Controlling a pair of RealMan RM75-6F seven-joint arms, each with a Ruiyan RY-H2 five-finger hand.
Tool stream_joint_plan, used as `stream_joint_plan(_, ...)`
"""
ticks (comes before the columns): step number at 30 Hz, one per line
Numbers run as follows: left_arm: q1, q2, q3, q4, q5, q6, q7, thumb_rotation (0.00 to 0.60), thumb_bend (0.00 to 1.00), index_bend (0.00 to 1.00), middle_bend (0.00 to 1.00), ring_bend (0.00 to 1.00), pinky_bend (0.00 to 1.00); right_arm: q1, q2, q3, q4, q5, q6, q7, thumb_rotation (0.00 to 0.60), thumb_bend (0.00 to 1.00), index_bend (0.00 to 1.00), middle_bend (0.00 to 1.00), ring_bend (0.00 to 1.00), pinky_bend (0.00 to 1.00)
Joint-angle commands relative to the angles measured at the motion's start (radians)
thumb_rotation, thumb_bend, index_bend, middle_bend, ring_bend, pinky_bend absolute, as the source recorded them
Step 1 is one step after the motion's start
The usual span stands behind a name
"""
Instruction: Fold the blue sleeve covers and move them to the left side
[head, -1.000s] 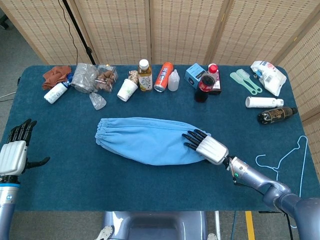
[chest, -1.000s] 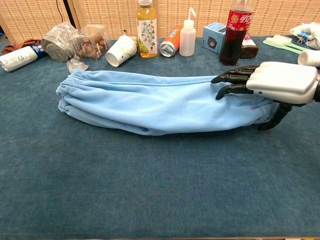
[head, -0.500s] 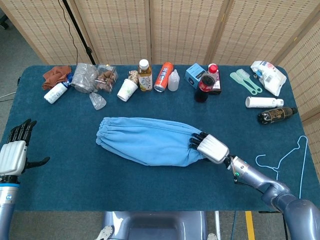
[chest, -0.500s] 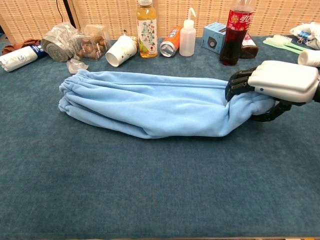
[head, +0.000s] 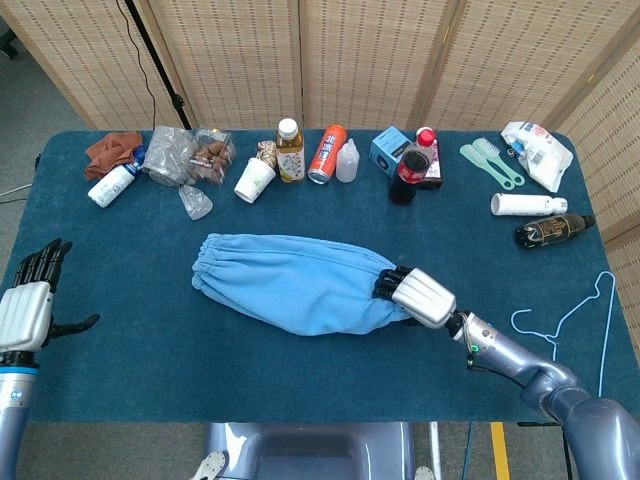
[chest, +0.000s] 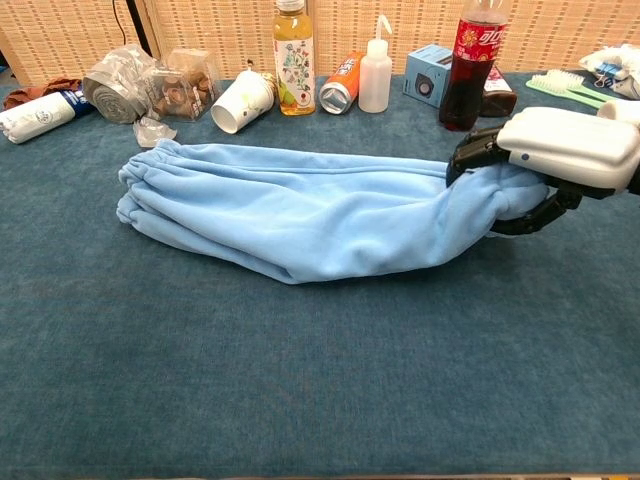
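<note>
The light blue sleeve covers (head: 295, 280) (chest: 310, 215) lie stretched left to right across the middle of the dark blue table. My right hand (head: 418, 297) (chest: 555, 160) grips their right end, fingers curled into the cloth, and that end is lifted slightly off the table and bunched. The elastic cuff end (chest: 135, 190) still rests flat at the left. My left hand (head: 28, 305) hovers open at the table's left edge, far from the cloth, and is seen only in the head view.
Along the back edge stand a paper cup (head: 254, 181), a tea bottle (head: 290, 150), an orange can (head: 326, 154), a cola bottle (head: 408, 165), brushes (head: 492, 162) and plastic bags (head: 165, 155). A dark bottle (head: 553, 231) and a wire hanger (head: 580, 310) lie at the right.
My right hand went from resting flat on the sleeve covers' right end to closing around it, then lifted it a little; the cloth's right part bunched and shifted slightly left. The left hand stayed still.
</note>
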Motion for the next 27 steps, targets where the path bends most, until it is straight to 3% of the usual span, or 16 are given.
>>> stream_joint_plan(1, 0.001, 0.001, -0.001, 0.001, 0.002, 0.001, -0.003, 0.600, 0.00, 0.00, 0.00, 0.00, 0.00, 0.049, 0.064, 0.013, -0.115, -0.010, -0.007, -0.048, 0.600, 0.76, 0.59, 0.41, 0.30, 0.43)
stream_joint_plan(11, 0.009, 0.006, -0.001, 0.004, 0.006, 0.003, -0.017, 0.600, 0.00, 0.00, 0.00, 0.00, 0.00, 0.153, 0.164, 0.083, -0.384, 0.071, -0.217, -0.172, 0.600, 0.76, 0.60, 0.41, 0.31, 0.43)
stream_joint_plan(18, 0.013, 0.012, -0.005, 0.010, 0.005, 0.000, -0.038, 0.600, 0.00, 0.00, 0.00, 0.00, 0.00, 0.210, 0.193, 0.178, -0.574, 0.229, -0.413, -0.255, 0.600, 0.76, 0.60, 0.42, 0.31, 0.43)
stream_joint_plan(21, 0.014, 0.013, -0.004, 0.010, 0.008, 0.000, -0.043, 0.600, 0.00, 0.00, 0.00, 0.00, 0.00, 0.224, 0.188, 0.207, -0.602, 0.271, -0.449, -0.290, 0.600, 0.76, 0.60, 0.42, 0.31, 0.43)
stream_joint_plan(27, 0.015, 0.019, -0.009, 0.019, 0.001, -0.011, -0.066, 0.600, 0.00, 0.00, 0.00, 0.00, 0.00, 0.287, 0.148, 0.321, -0.677, 0.402, -0.538, -0.380, 0.600, 0.76, 0.60, 0.42, 0.31, 0.43)
